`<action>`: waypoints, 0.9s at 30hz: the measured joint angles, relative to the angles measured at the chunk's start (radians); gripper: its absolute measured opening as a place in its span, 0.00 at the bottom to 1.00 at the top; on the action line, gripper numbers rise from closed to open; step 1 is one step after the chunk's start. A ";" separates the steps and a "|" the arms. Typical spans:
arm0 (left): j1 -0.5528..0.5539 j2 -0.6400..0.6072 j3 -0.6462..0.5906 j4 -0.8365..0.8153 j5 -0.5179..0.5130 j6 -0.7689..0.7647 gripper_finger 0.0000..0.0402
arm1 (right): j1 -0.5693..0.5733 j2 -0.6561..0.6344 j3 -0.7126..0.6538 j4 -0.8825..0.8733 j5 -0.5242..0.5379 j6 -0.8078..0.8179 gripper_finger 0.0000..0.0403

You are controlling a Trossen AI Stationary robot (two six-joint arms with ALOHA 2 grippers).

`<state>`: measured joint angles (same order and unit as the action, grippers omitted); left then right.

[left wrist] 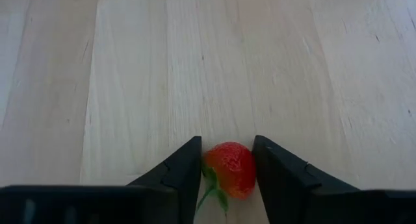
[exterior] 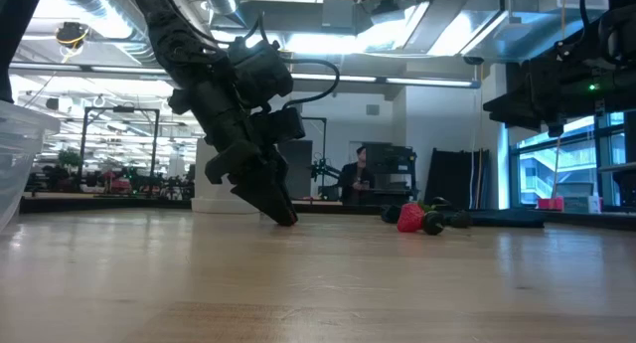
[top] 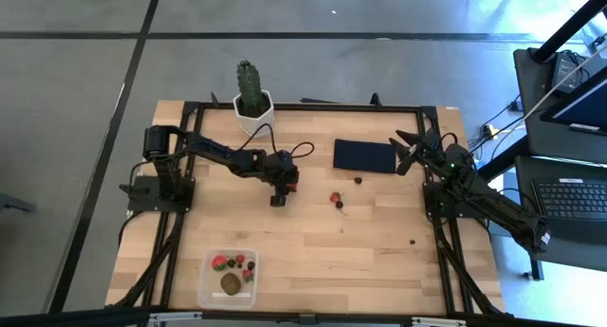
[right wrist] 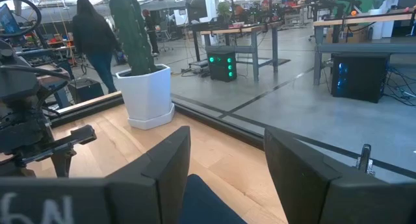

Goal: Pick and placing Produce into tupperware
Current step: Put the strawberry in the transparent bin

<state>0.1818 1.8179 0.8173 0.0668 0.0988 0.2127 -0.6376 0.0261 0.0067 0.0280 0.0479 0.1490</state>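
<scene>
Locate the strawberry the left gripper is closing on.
The strawberry sits on the table between the left gripper's fingers, mid-table in the high view, left of the loose fruit cluster.

Pretty evenly lit overall. In the low view, glare is thrown by ceiling strip lights across the top of the frame, and the near desk (exterior: pixel 318 283) is blurred. In the left wrist view, soft shadows are cast beside the strawberry (left wrist: pixel 229 169).

pale wood table (left wrist: pixel 130 87), glossy strawberry (left wrist: pixel 231 168), matt tool (left wrist: pixel 227 178)
</scene>
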 joint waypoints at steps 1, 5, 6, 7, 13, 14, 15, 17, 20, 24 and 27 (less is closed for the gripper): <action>0.000 0.000 0.000 0.000 -0.001 0.000 0.31 | 0.000 0.000 0.000 0.000 0.000 0.000 0.49; 0.000 0.000 0.000 0.000 -0.002 0.000 0.27 | 0.000 0.000 0.000 0.000 0.000 0.000 0.49; 0.000 0.000 0.000 0.000 -0.003 0.000 0.26 | 0.000 0.000 0.000 0.000 0.000 0.000 0.49; 0.000 0.000 0.000 0.000 -0.003 0.000 0.26 | 0.000 0.000 0.000 0.000 0.000 0.000 0.49; -0.010 -0.020 -0.002 -0.009 -0.006 -0.034 0.29 | 0.000 0.000 0.000 0.000 0.000 0.000 0.49; -0.013 -0.032 -0.003 -0.015 0.004 -0.042 0.29 | 0.000 0.000 0.000 0.000 0.000 0.000 0.49; -0.015 -0.051 -0.006 -0.040 0.016 -0.051 0.29 | 0.000 0.000 0.000 0.000 0.000 0.000 0.49; -0.027 -0.095 -0.007 -0.056 0.047 -0.061 0.27 | 0.000 0.000 0.000 0.000 0.000 0.000 0.49; -0.048 -0.186 -0.004 -0.109 0.103 -0.091 0.24 | 0.000 0.000 0.000 0.000 0.000 0.000 0.49; -0.094 -0.313 -0.004 -0.184 0.183 -0.154 0.24 | 0.000 0.000 0.000 0.000 0.000 0.003 0.49; -0.149 -0.408 -0.003 -0.225 0.249 -0.201 0.22 | 0.000 0.000 0.000 0.000 0.000 0.004 0.49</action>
<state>0.0326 1.4096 0.8146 -0.1582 0.3481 0.0112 -0.6373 0.0261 0.0068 0.0280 0.0475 0.1530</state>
